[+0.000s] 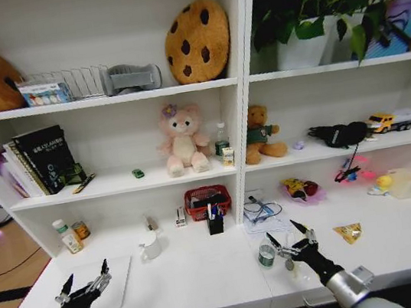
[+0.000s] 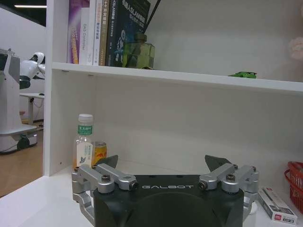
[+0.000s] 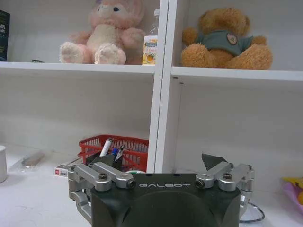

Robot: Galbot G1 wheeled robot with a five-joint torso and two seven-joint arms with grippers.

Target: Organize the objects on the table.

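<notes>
- A white shelving unit fills the wall, split by an upright divider.
- Warm wooden floor runs off beyond the left edge.
- In the left wrist view a ceiling strip light glows over a white wall.
- A potted green plant tops the right-hand shelf.

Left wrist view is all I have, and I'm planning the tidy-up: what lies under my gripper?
Observer: The left gripper, open, hovers over a flat pale slab, probably the laptop, on the table.
Operator: Where's the right arm?
Observer: The right gripper, open, hangs above the table beside a small green tin.
Operator: Any pens?
Observer: Pens stand in a black holder before the red basket.
</notes>
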